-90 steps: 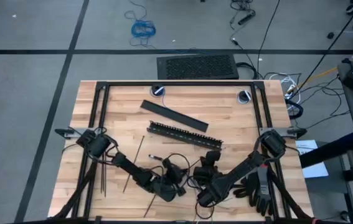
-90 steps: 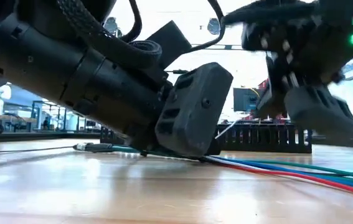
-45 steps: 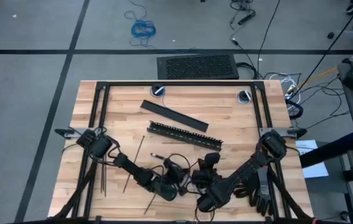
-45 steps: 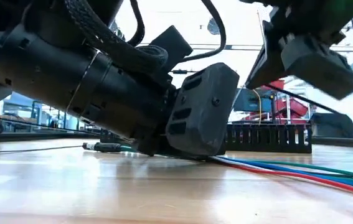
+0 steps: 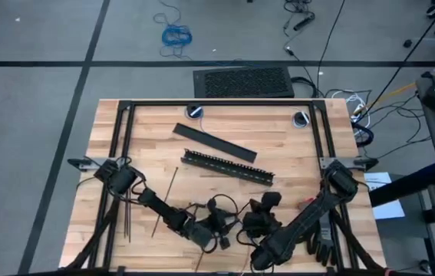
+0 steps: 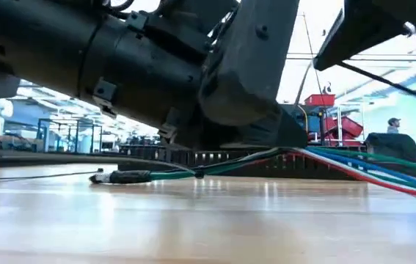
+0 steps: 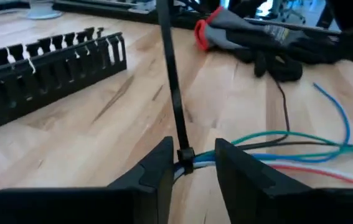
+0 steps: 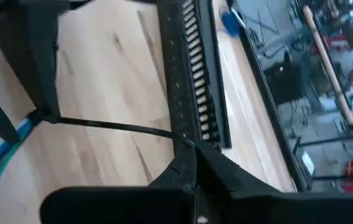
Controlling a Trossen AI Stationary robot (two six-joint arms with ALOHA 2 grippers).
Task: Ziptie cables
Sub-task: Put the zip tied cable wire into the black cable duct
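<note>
**Cinching the ziptie on the cables**

I have the left gripper [image 7: 188,171] low over the bench [image 5: 294,149], near its front edge and in front of the slotted bar [image 5: 227,166]; its fingers stand narrow, closed on the cables [image 7: 276,152] either side of the ziptie's head; the ziptie [image 7: 173,93] is already looped round the bundle there, its tail running up and away from the head; the right gripper [image 8: 192,163] sits just beside the left one, also on the near side of the bar, clamped on that tail's far end.

As I judge it, the step is the pull-through; to do it well I want the right gripper drawing the tail in line with the head, not across it, so the ratchet feeds and the strip does not twist; the left should hold the bundle firm so the wires stay gathered while the loop closes; a gentle, steady pull, since thin wires could slip out of a slack loop.

Hard to read: how snug the loop is now, since the fingers flank the head; in the low view the arm bodies fill most of the frame; from above both grippers and the cables merge into one dark tangle; the spare zipties [image 5: 127,217] by the left arm's base are barely visible.
</note>
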